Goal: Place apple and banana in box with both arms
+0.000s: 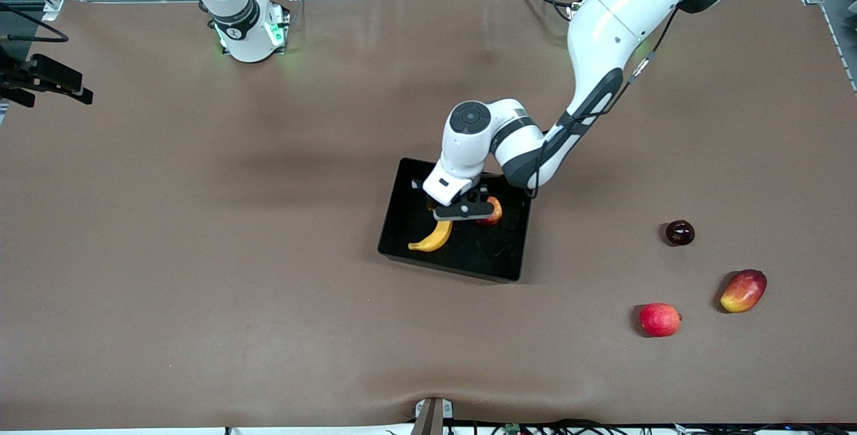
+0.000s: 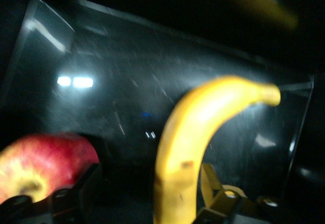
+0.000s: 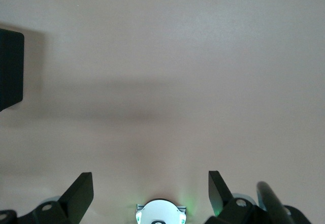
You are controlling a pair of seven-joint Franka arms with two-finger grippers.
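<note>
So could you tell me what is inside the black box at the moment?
Inside the box lie the banana and the apple. The left gripper hangs over them, open, hiding part of each fruit and the floor beneath it.

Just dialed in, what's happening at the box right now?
The left gripper is down inside the box, its open fingers on either side of the banana. The apple also lies in the box, beside the banana. The right arm waits near its base, its gripper open over bare table. Three other fruits sit toward the left arm's end.
</note>
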